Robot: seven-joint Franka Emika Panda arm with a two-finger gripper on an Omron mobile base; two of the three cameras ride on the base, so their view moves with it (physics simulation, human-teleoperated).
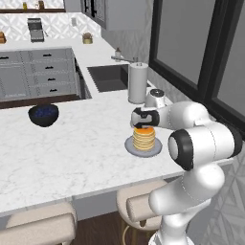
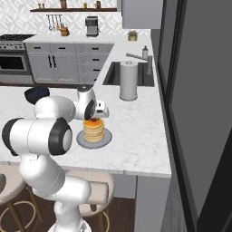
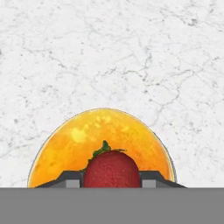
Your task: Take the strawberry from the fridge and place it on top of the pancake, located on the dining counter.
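Observation:
My gripper (image 3: 112,177) is shut on the strawberry (image 3: 112,168), a bright red lump with a green leaf. It hangs just above the pancake (image 3: 87,135), a golden stack that lies right beneath it. From the right base view the strawberry (image 2: 94,119) sits at the gripper (image 2: 94,118), close over the pancake (image 2: 93,130) on its grey plate (image 2: 105,139). In the left base view the gripper (image 1: 143,125) hovers over the pancake (image 1: 144,138) on the white marble dining counter (image 1: 72,153). The fridge is out of view.
A dark bowl (image 1: 43,115) stands on the counter to the left of the plate. Behind the plate a paper towel roll (image 1: 138,82) stands by the sink (image 1: 107,76). Beige stools (image 1: 139,203) sit under the counter's front edge. Tall dark panels (image 2: 199,90) rise on the right.

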